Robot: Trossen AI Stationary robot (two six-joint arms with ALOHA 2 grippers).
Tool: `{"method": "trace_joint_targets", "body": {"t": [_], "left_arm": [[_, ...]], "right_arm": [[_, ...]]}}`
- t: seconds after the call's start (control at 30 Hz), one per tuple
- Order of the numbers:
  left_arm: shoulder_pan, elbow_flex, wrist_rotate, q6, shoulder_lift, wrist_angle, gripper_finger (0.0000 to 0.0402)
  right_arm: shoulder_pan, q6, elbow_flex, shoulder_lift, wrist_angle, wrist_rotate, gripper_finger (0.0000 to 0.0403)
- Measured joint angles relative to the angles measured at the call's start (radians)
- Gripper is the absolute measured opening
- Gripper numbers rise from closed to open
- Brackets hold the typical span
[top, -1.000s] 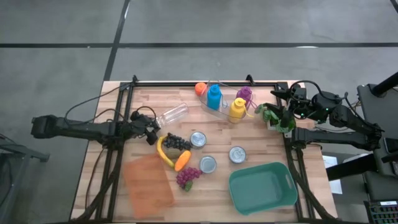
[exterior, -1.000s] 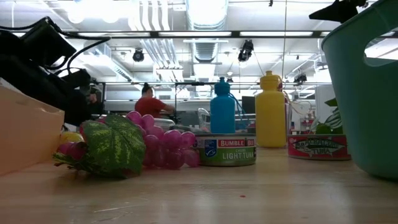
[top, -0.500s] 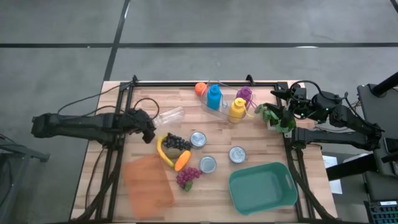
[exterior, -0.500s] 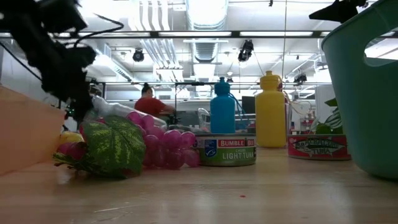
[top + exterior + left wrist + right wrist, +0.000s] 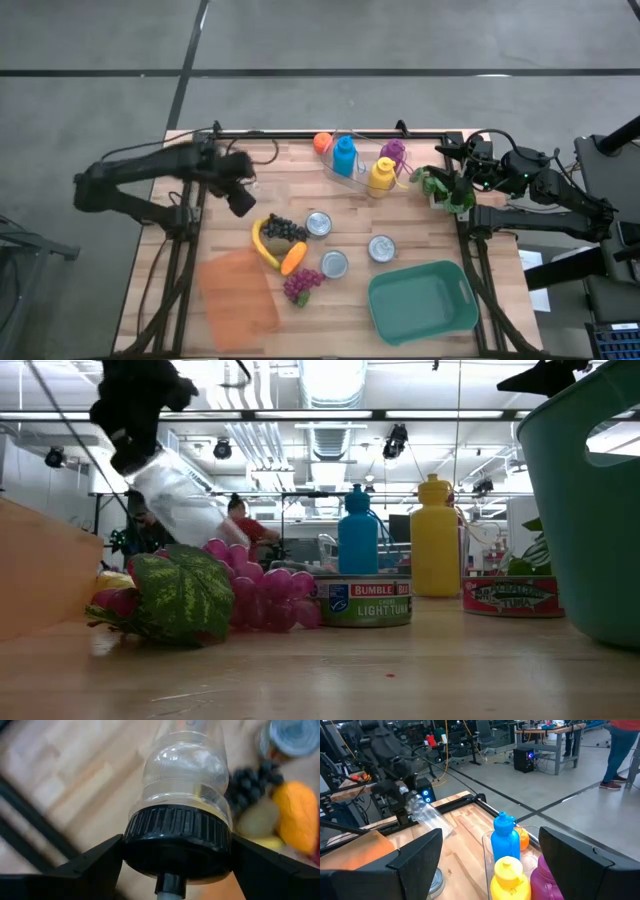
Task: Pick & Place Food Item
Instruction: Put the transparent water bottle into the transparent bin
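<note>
We see the left claw (image 5: 240, 196) raised above the left side of the tabletop (image 5: 240, 262), its two fingers clamped on the black cap end of a clear plastic bottle (image 5: 180, 500). In the low view the bottle hangs tilted in the air, clear of the wood, with its body slanting down toward the purple grapes (image 5: 262, 596). From the left wrist view the bottle (image 5: 182, 805) points away over the wood toward a bunch of dark grapes (image 5: 250, 785) and an orange fruit (image 5: 295, 817).

Below the raised claw lie a banana (image 5: 262, 245), the dark grapes (image 5: 284, 229), an orange carrot-like piece (image 5: 293, 258) and the purple grapes (image 5: 302, 285). An orange cutting board (image 5: 238, 292) sits near the front left corner. Three tins (image 5: 318, 224) stand in the middle, and a green bin (image 5: 422, 300) rests at the front right.

At the back, a blue bottle (image 5: 344, 156), a yellow bottle (image 5: 381, 177) and a purple one (image 5: 392, 151) stand together in a clear tray.

The right claw (image 5: 452, 186) waits at the right edge of the tabletop, fingers spread and holding nothing, beside a leafy green item (image 5: 440, 190).
</note>
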Motion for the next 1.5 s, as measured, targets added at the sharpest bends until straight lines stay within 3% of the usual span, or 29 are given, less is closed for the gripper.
{"method": "trace_joint_targets", "body": {"t": [0.1, 0.2, 0.33, 0.47, 0.63, 0.73, 1.17, 1.37, 1.5], "left_arm": [[0.066, 0.149, 0.077, 0.005, 0.13, -0.135, 0.0329], [0.131, 0.262, 0.122, 0.057, 0.225, -0.159, 0.0329], [0.212, 0.35, 0.186, 0.098, 0.3, -0.16, 0.0329], [0.286, 0.393, 0.283, 0.01, 0.357, -0.161, 0.0328], [0.353, 0.395, 0.438, -0.068, 0.395, -0.164, 0.0328], [0.383, 0.394, 0.482, -0.127, 0.403, -0.164, 0.0328], [0.419, 0.386, 0.403, -0.27, 0.329, -0.163, 0.0328], [0.419, 0.264, 0.442, -0.424, 0.204, -0.164, 0.0328], [0.419, 0.139, 0.578, -0.562, 0.113, -0.167, 0.0328]], "right_arm": [[0.0, 0.0, 0.0, 0.0, 0.0, 0.0, 0.0329], [0.0, 0.0, 0.0, 0.0, 0.0, 0.0, 0.0329], [0.0, 0.0, 0.0, 0.0, 0.0, 0.0, 0.0329], [0.0, 0.0, 0.0, 0.0, 0.0, 0.0, 0.0329], [0.0, 0.0, 0.0, 0.0, 0.0, 0.0, 0.0329], [0.0, 0.0, 0.0, 0.0, 0.0, 0.0, 0.0329], [0.0, 0.0, 0.0, 0.0, 0.0, 0.0, 0.0329], [0.0, 0.0, 0.0, 0.0, 0.0, 0.0, 0.0329], [0.0, 0.0, 0.0, 0.0, 0.0, 0.0, 0.0329]]}}
